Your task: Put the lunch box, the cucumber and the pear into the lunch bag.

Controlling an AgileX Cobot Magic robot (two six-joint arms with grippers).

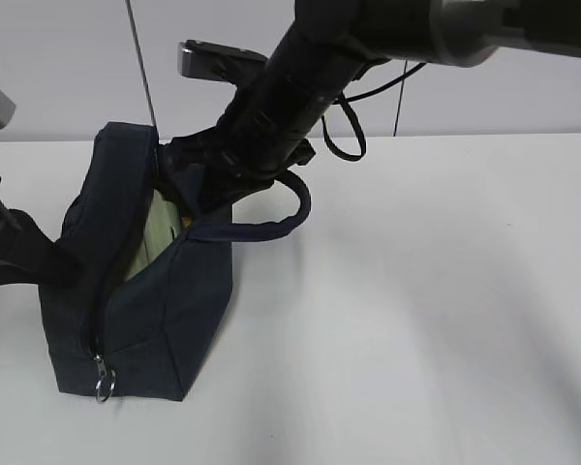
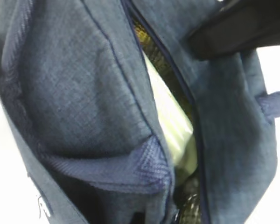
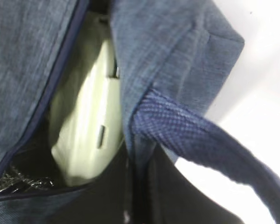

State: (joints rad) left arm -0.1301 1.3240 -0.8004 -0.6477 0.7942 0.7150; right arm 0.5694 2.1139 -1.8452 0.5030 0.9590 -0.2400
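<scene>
The lunch box (image 3: 86, 116) is sitting on its edge inside the lunch bag (image 1: 165, 310) — pale green lid showing through the open zipper. The bag is standing on the white surface (image 1: 416, 320). The right arm is reaching over the bag's mouth. The left arm is beside the bag, maybe holding it open. The right pincer is showing; the left one seems pressed together, the right is closed on the bag's right opening edge. No pear or cucumber in sight.

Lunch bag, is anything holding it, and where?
The left gripper seems to pinch the lunch bag by its left opening edge; the right gripper pinches it by its right opening edge.
</scene>
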